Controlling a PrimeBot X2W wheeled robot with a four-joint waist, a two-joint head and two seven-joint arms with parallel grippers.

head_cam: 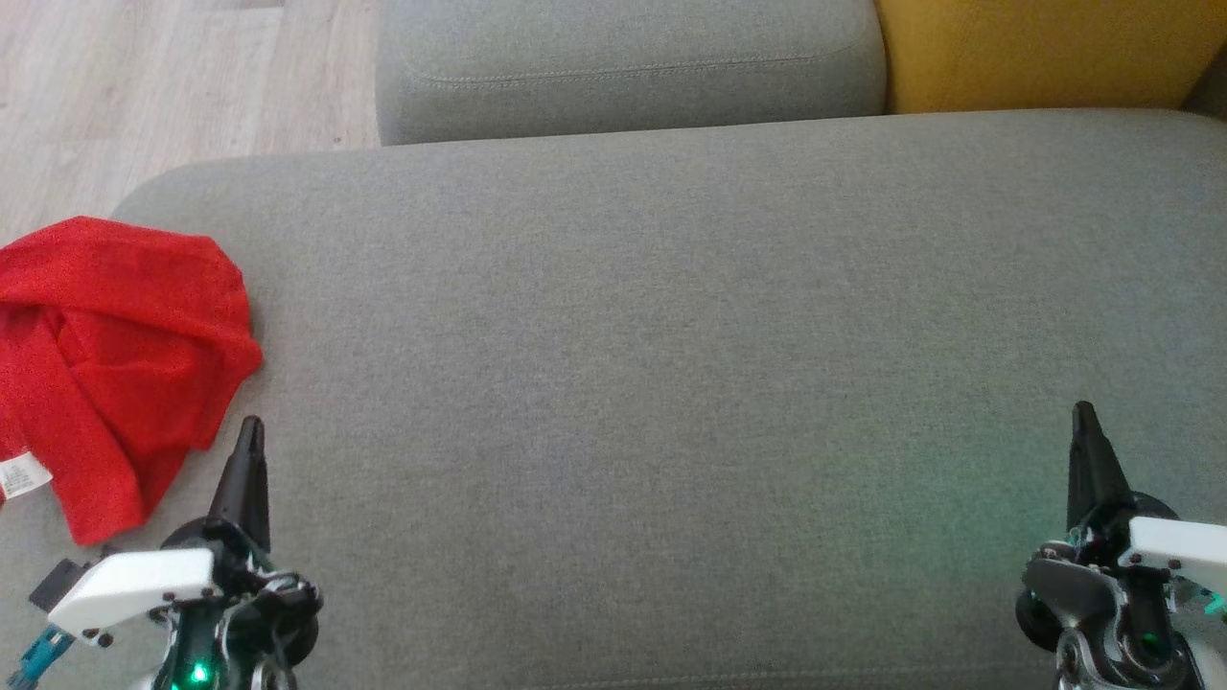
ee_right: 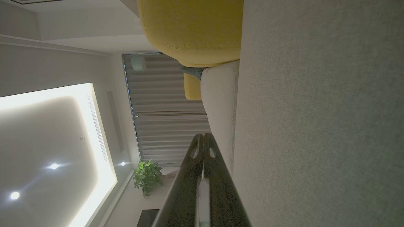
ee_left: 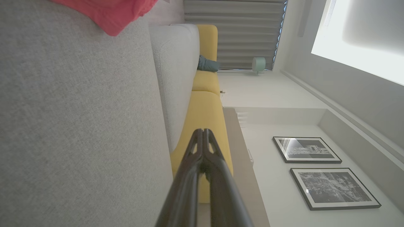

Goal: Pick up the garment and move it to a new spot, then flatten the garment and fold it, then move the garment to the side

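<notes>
- Head view: I see the red garment [head_cam: 115,355] lying crumpled at the far left edge of the grey seat cushion [head_cam: 671,335]. A white label [head_cam: 21,474] shows at its lower left.
- My left gripper [head_cam: 251,436] sits at the lower left. Its tip is just beside the garment's lower right edge but not touching it, and the jaws are pressed together on nothing.
- My right gripper [head_cam: 1084,422] sits at the lower right, well apart from the garment, jaws likewise together and holding nothing.
- Beyond the seat lie a second grey cushion [head_cam: 623,67] and a yellow cushion [head_cam: 1045,53], with wood floor [head_cam: 144,86] at the upper left.
- Left wrist view: the fingers [ee_left: 186,189] meet at their tips. A corner of the garment lies on the grey cushion at the top edge, and two framed pictures [ee_left: 307,149] hang on the wall.
- Right wrist view: the fingers [ee_right: 183,189] meet at their tips beside the grey cushion. A potted plant [ee_right: 146,176] and a curtain [ee_right: 164,94] stand beyond.
</notes>
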